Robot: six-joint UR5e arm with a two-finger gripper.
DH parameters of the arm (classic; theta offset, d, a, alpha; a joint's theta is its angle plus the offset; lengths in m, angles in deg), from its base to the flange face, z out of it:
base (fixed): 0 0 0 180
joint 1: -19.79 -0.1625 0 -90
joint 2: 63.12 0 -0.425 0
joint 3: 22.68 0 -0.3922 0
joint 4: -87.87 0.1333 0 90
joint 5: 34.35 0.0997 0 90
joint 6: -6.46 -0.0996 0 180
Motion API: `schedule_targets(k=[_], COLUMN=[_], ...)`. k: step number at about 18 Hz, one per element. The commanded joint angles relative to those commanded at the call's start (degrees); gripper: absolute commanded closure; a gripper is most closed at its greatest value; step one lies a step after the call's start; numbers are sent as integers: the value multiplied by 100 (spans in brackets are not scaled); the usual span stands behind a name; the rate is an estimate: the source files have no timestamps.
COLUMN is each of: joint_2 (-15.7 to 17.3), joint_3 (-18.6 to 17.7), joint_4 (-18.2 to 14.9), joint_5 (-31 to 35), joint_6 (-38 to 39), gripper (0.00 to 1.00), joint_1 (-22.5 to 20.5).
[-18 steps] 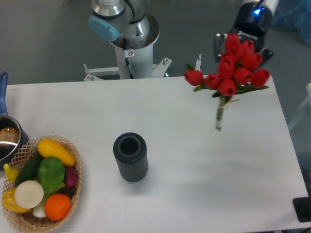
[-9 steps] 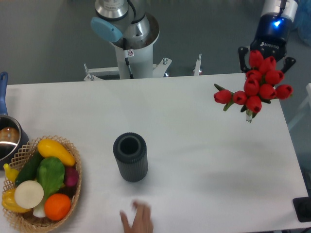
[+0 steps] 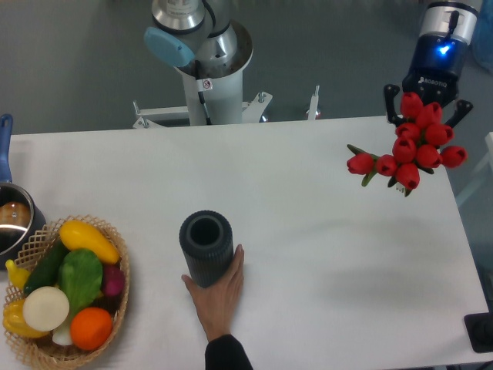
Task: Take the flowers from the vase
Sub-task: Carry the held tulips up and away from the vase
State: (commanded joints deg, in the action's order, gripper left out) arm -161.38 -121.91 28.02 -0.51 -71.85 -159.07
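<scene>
The long white table (image 3: 308, 254) lies mostly bare through its middle and right half, with wide open surface between the near edge and the far edge. Its left end is crowded: a round wicker basket of fruit and vegetables (image 3: 65, 289) sits at the near left corner, and a metal pot with a blue handle (image 3: 11, 216) is cut off by the left edge just behind it. A small dark object (image 3: 481, 333) shows at the near right corner.

The grey robot arm's base column (image 3: 208, 65) stands behind the far edge, left of centre. Its black two-finger gripper (image 3: 428, 108), under a dark blue wrist with a glowing light, hangs over the far right corner of the table, tilted well away from straight down. The finger tips show to either side of the blooms, but whether they are clamped on the stems I cannot tell, since the flower heads hide the grip.

The bunch of red tulip buds with green leaves (image 3: 408, 150) is up in the air at that gripper, well apart from the vase and close to the table's right edge. The buds cluster tightly, one standing out to the left.

The short dark grey ribbed cylindrical vase (image 3: 206, 248) stands upright left of centre, its round mouth open. A person's bare hand (image 3: 219, 291) reaches in from the near edge, fingers touching the vase's lower right side.
</scene>
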Motion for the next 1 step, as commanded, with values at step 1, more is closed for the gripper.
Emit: schedule_targets(k=[1], joint_2=[9], joint_3=[9], joint_4=[0], joint_5=[0], joint_6=[0], gripper=[67], joint_1=[0])
